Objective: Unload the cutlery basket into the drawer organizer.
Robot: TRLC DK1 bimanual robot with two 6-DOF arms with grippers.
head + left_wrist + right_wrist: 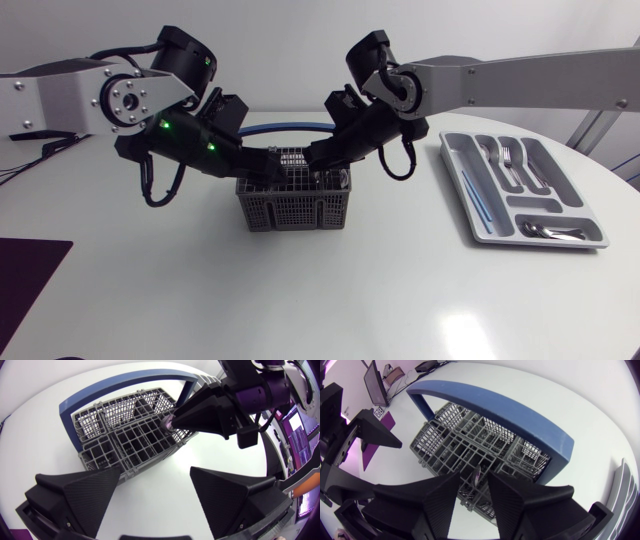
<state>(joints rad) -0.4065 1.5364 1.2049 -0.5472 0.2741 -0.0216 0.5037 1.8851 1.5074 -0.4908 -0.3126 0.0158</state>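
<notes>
Right gripper [474, 474] is pinching an upright handle [477, 481] in the basket [290, 212], frame centre, long axis vertical; left gripper [155, 472] is hovering wide open, empty, just beside.

Bright, even overhead light glares off the white table [455, 325]; wrist views curve strongly at their edges.
</notes>
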